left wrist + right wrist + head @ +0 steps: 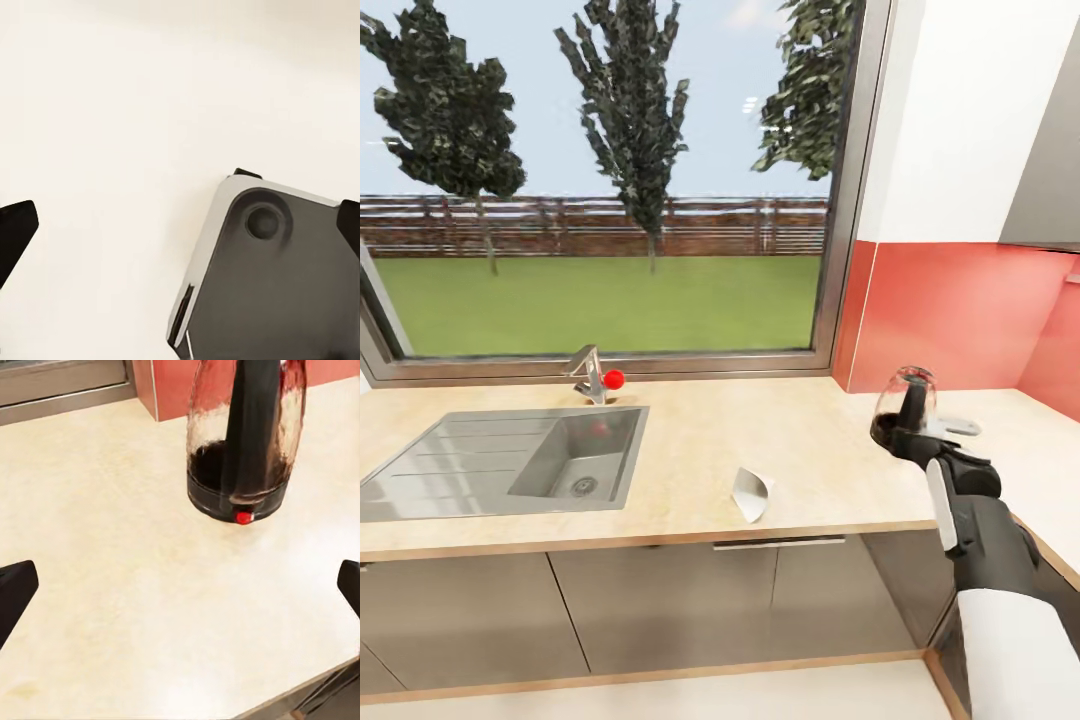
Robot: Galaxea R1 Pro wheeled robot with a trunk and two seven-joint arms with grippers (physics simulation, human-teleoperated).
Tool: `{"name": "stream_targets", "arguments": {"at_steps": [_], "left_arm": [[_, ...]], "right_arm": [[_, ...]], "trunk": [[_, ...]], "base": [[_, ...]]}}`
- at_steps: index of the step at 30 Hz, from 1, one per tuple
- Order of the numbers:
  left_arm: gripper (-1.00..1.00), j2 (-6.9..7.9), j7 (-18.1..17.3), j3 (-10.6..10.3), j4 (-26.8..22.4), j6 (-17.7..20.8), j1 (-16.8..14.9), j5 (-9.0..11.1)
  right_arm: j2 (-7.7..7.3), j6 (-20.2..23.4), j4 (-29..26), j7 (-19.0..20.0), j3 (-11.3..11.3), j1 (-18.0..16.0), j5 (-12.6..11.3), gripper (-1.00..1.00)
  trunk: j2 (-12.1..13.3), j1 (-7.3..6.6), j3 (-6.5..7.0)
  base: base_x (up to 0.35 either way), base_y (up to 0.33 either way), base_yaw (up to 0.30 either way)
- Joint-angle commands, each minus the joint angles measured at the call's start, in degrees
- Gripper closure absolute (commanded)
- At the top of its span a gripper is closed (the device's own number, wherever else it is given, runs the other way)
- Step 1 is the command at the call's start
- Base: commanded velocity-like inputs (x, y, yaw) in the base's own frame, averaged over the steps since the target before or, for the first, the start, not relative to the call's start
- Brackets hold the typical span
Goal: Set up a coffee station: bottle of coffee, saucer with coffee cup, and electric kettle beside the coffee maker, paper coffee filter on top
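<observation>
electric kettle (907, 410) stands upright on the beige kitchen countertop (760, 450), toward the right end, just in front of the red backsplash (950, 315). it has a clear glass body, a dark base and a black handle that faces the robot. a small red dot marks the bottom of the handle in the right wrist view, where the kettle (244, 442) stands on its own, with bare counter around its base.

nearest the viewer, the robot's right arm (1000, 570) rises from the lower right corner of the head view, white at the forearm and black toward the wrist. its right gripper (935, 462) sits just short of the kettle's handle. in the right wrist view its two dark fingertips (15, 592) are spread wide at either edge of the frame, nothing between them, the kettle ahead and apart from them.

a little further out and left of the arm, a white paper coffee filter (751, 493) lies near the front edge of the counter. the flat pale grey piece just right of the kettle is part of the right gripper.

further left, a steel sink (510, 462) is set into the counter, with a faucet (590, 375) bearing a red knob behind it. beyond that, a large window (600, 180) looks out on grass, a wooden fence and trees.

the left gripper (180, 232) shows spread dark fingertips over a pale surface and a grey rounded panel (277, 277).
</observation>
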Motion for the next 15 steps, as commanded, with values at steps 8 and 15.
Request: {"name": "stream_targets", "arguments": {"at_steps": [8, 15], "left_arm": [[-1.0, 0.52, -0.12, -0.07, 0.23, 0.18, 0.02, 0.21], [-1.0, 1.15, 0.48, -0.42, 2.47, 0.57, 0.02, 0.15]], "right_arm": [[-6.5, -23.23, 32.02, -0.63, 0.2, -7.19, -5.35, -1.0], [-6.53, -34.14, 44.8, -5.35, 0.26, -11.47, -4.75, -1.0]], "trunk": [[-0.13, 0.03, -0.12], [-0.13, 0.03, -0.12]], "base": [[0.0, 0.0, 0.0], [0.0, 0.0, 0.0]]}}
